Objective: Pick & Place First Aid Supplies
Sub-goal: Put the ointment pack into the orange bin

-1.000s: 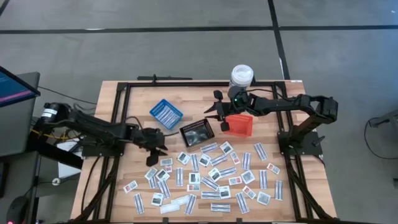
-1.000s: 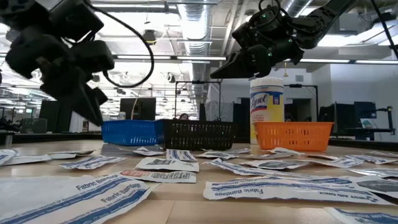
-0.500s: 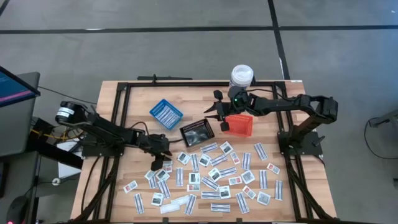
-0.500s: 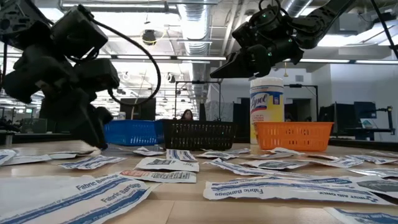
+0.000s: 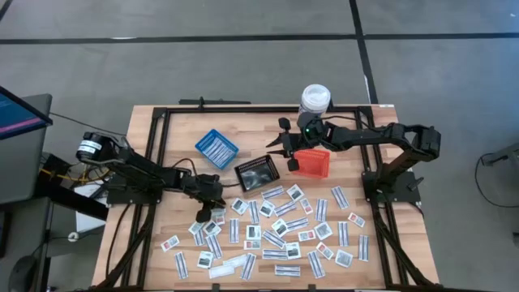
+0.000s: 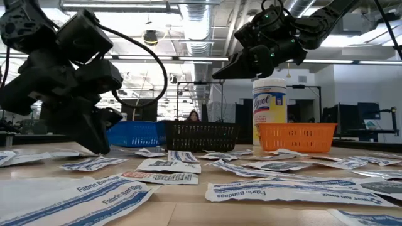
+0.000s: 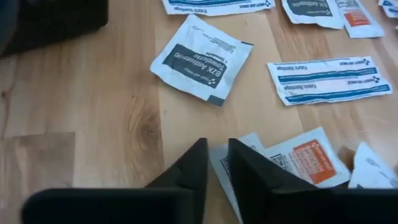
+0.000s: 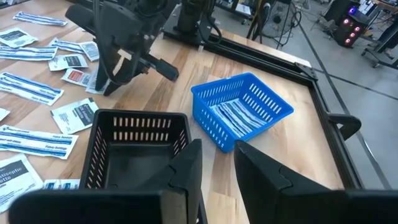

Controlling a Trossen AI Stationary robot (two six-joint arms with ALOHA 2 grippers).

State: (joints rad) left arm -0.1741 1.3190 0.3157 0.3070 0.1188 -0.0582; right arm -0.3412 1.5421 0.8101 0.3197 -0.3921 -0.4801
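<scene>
- First aid supplies (image 5: 276,231) lie scattered flat over the near half of the worktop (image 5: 162,235), dozens of white packets, most not yet sorted.
- Some strip packets already sit in the blue basket (image 5: 216,148); the black basket (image 5: 256,173) looks empty in the right wrist view, and I cannot see into the orange basket (image 5: 311,162). The job reads as early.
- Left end effector (image 7: 214,163) is low at the pile's edge, fingers a narrow gap apart, straddling the edge of a grey-printed packet (image 7: 225,171), not clearly clamped on it.
- Right end effector (image 5: 280,144) hovers between the black and orange baskets, fingers slightly parted, holding nothing.
- Worktop is pale wood planks with a black frame; a white wipes bottle (image 5: 314,100) stands at the far edge.
- Beyond lies a grey floor, and the low view shows an open, brightly lit workshop.
</scene>
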